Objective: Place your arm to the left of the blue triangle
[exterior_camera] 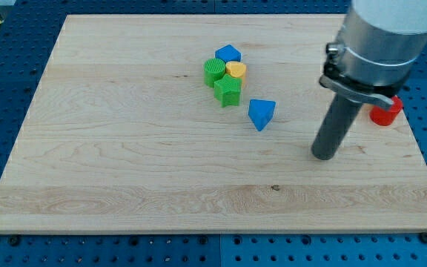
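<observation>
While your rod stands upright over the wooden bench point(124, 163), my tip point(322, 155) rests on the bare wood toward the view's right, well apart from every block. You have no jaws on this arm, so nothing is gripped; the rod ends plainly and touches no block. You can see the blue triangle point(261, 113) lying alone near the middle of the bench, with its point toward the view's bottom. My tip sits to the view's right of that triangle and slightly lower in the view, with open wood between the two. Up and to the view's left of the triangle, you find a tight cluster of four blocks. A blue block point(228, 54) with a peaked top is at the cluster's upper end, a yellow heart-like block point(236, 70) is just below it, a green ribbed block point(213, 72) sits on the cluster's left side, and a green star-like block point(228, 90) closes the lower end; these four appear to touch one another. At the view's right edge of the bench, a red block point(386, 111) shows partly behind the rod's grey housing point(380, 41), its shape that of a cylinder. Around the bench runs a blue perforated surface point(6, 67)
</observation>
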Available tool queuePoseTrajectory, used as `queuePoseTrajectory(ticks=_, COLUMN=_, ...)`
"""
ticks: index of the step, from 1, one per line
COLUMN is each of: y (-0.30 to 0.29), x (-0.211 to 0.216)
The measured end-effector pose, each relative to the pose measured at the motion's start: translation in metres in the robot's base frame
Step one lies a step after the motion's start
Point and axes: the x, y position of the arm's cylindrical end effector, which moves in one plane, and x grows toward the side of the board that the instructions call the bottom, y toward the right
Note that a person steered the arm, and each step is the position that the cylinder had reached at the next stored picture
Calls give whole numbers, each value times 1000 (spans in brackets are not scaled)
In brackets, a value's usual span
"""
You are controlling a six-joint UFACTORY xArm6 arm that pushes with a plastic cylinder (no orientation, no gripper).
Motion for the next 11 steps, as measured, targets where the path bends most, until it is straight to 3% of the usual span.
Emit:
queuePoseTrajectory(ticks=1, y=-36, x=0)
queuePoseTrajectory(ticks=4, y=-67, x=-1)
queuePoseTrajectory(ticks=5, y=-108, x=-2)
queuePoseTrajectory(ticks=7, y=-170, x=-45)
queuePoseTrajectory(ticks=11, y=-132, x=-48)
